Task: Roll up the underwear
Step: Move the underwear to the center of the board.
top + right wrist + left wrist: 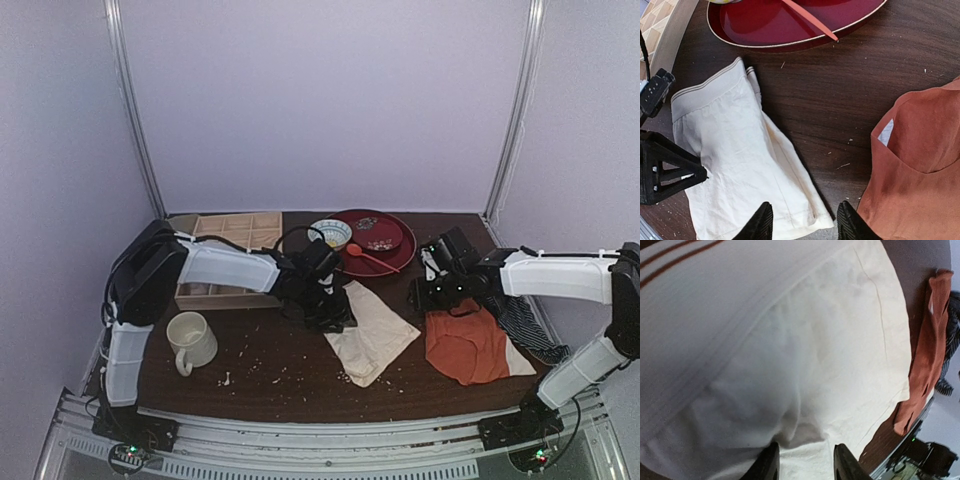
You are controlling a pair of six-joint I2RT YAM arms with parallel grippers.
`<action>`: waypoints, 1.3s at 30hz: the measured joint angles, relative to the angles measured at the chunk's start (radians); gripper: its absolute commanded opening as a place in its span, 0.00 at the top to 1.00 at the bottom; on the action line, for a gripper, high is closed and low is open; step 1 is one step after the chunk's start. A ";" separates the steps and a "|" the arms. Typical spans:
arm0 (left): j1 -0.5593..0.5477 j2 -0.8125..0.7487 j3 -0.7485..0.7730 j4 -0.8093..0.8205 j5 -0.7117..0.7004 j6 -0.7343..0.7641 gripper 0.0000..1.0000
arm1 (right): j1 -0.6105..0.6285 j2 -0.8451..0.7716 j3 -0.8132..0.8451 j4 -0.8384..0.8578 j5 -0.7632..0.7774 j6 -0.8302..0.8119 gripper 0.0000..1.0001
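Note:
The cream underwear [375, 335] lies flat at the table's middle, its waistband [705, 92] toward the far left. My left gripper [328, 310] is down at its left edge. In the left wrist view the underwear [830, 355] fills the frame and the left gripper [805, 465] is open, with a small bunched fold of fabric just ahead of the jaws. My right gripper [447, 292] hovers to the right of the underwear. In the right wrist view the right gripper [805, 225] stands open above the corner of the underwear [740, 160] and bare table, holding nothing.
An orange-red garment [468, 345] lies right of the underwear, with a dark striped cloth [525, 320] beyond it. A cream mug [192, 340] stands at the left. At the back are a wooden box [225, 240], a patterned bowl [330, 233] and a red plate [395, 255] with an orange spoon [365, 255]. Crumbs dot the table.

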 measured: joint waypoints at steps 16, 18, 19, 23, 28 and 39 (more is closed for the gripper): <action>0.080 -0.065 -0.031 -0.317 0.111 0.567 0.44 | 0.094 -0.068 -0.024 -0.041 -0.057 0.048 0.57; 0.103 -0.060 -0.013 -0.351 0.117 0.631 0.43 | 0.124 -0.067 -0.026 -0.041 -0.068 0.064 0.57; 0.113 -0.059 -0.006 -0.365 0.121 0.658 0.43 | 0.135 -0.066 -0.026 -0.039 -0.076 0.070 0.56; 0.132 -0.060 0.008 -0.404 0.120 0.698 0.41 | 0.158 -0.037 -0.026 -0.010 -0.116 0.089 0.55; 0.131 -0.148 -0.053 -0.387 0.122 0.636 0.39 | 0.158 0.105 0.032 0.006 -0.154 0.080 0.54; 0.097 -0.425 -0.158 -0.303 0.069 0.417 0.39 | 0.088 0.398 0.271 0.089 -0.303 0.098 0.53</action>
